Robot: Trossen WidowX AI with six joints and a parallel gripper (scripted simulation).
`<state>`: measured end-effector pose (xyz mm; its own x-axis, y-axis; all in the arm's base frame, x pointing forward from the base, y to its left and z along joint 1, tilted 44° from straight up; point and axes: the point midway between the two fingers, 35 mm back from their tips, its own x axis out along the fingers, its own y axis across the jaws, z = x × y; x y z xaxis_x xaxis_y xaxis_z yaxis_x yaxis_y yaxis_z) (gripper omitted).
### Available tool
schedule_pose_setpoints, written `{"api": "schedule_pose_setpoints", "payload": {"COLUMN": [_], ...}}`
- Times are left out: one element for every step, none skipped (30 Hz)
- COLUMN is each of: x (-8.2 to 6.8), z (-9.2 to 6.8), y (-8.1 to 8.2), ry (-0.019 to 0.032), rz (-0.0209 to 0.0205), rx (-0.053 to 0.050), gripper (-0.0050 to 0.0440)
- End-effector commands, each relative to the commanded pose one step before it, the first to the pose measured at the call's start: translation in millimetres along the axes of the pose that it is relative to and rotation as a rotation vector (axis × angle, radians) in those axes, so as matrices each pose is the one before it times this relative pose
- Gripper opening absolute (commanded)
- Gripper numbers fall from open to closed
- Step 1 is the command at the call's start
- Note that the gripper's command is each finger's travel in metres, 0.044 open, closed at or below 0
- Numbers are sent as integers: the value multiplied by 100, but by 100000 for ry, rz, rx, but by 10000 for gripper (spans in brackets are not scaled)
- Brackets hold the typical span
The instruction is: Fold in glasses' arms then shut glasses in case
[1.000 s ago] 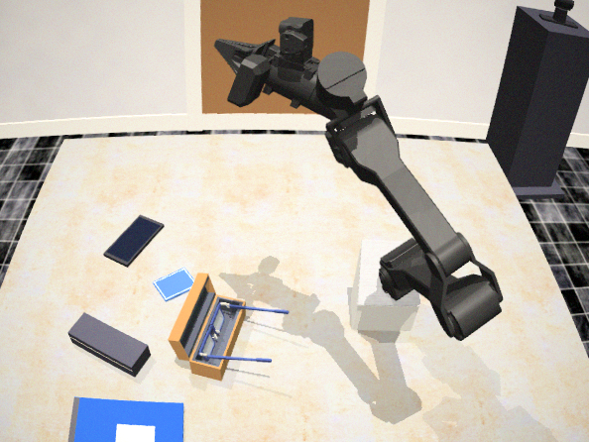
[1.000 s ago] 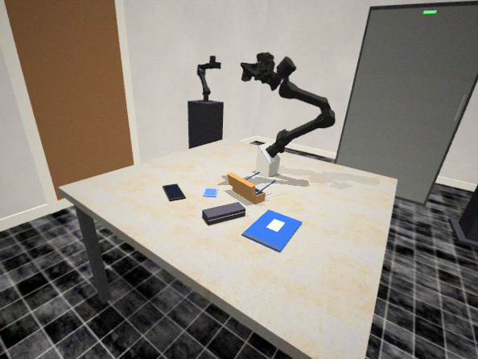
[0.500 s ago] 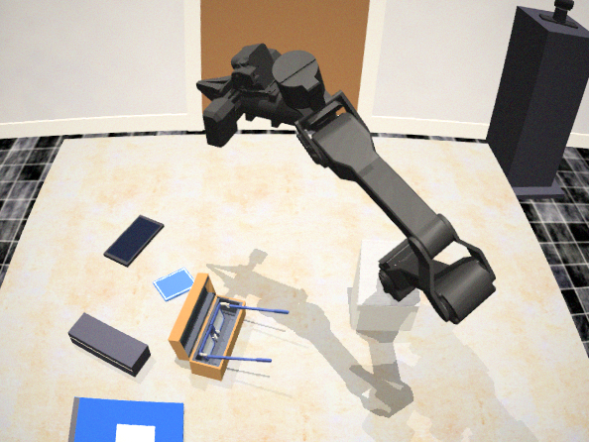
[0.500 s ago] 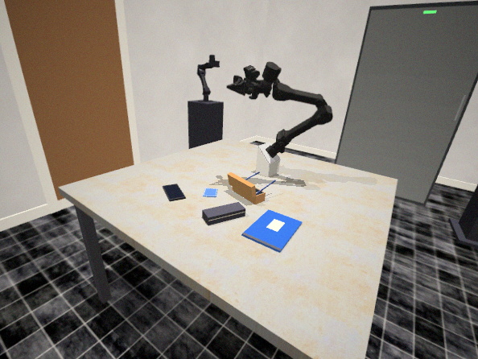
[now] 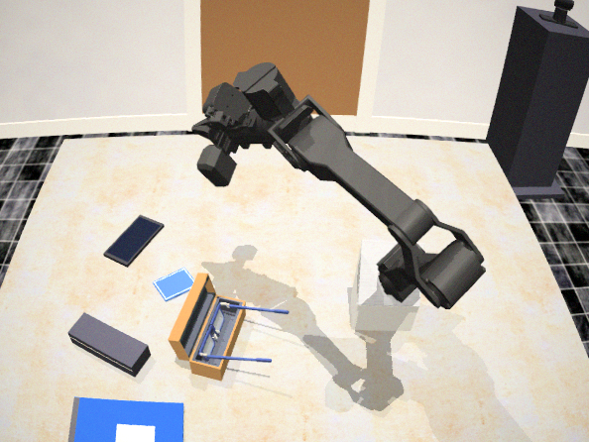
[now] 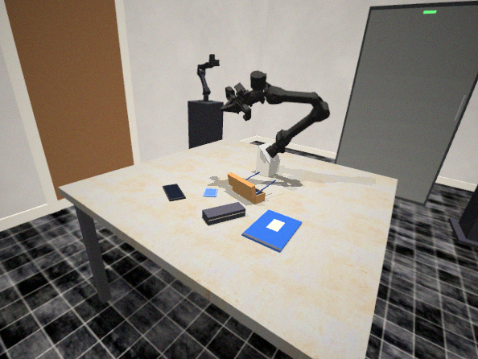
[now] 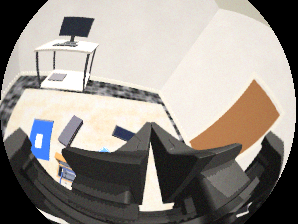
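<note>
The orange glasses case (image 5: 184, 317) (image 6: 242, 187) lies open on the table, lid standing up on its left side. The blue glasses (image 5: 214, 329) lie in its grey tray. Both arms (image 5: 260, 310) (image 5: 244, 358) are unfolded and stick out over the case's right edge; they also show in the exterior view (image 6: 265, 187). My gripper (image 5: 197, 129) (image 6: 225, 107) (image 7: 150, 125) is shut and empty, high in the air above the far left part of the table, well away from the case. In the wrist view a bit of the case (image 7: 63, 159) shows far below.
A dark phone (image 5: 134, 240) (image 6: 174, 191), a small blue card (image 5: 173, 283) (image 6: 210, 192), a grey box (image 5: 109, 343) (image 6: 224, 212) and a blue book (image 5: 129, 418) (image 6: 272, 229) lie around the case. The arm's white base block (image 5: 364, 302) (image 6: 267, 165) stands right of it. A dark pedestal (image 5: 540, 94) (image 6: 205, 122) stands beyond the table.
</note>
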<state>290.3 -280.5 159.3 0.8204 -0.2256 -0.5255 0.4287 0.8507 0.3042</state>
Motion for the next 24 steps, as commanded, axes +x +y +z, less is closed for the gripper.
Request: {"api": "schedule_pose_setpoints", "payload": {"x": [1359,290,290,291,291,291,291,291,291,291,0,0,291,291,291,290,290,290,290,289,289,288,288,288], "z": [-2563,-491,-479,-466,-453,-440,-427,-413,-399,-386,0,0,-371,-357,-343,-329,-314,-299,-285,-270,-255,-241,-226,-212], "y": [1139,279,292,304,316,328,338,348,358,367,0,0,376,384,392,399,406,412,418,423,428,432,436,439], "ry": [10217,2074,2036,1998,1957,1916,1873,1829,1784,1737,0,0,1690,1641,1591,1540,1488,1435,1382,1327,1271,1215,1158,1100], "rz": [5381,1219,1277,1334,1389,1443,1496,1546,1596,1645,0,0,1692,1738,1782,1825,1866,1906,1944,1981,2016,2049,2081,2112], "rx": [-10840,-2512,-2514,-2516,-2517,-2520,-2522,-2524,-2525,-2527,0,0,-2528,-2529,-2531,-2532,-2533,-2534,-2535,-2535,-2536,-2536,-2537,-2537], "gripper": [0,0,0,0,0,0,0,0,0,0,0,0,0,0,0,0,0,0,0,0,0,0,0,0]}}
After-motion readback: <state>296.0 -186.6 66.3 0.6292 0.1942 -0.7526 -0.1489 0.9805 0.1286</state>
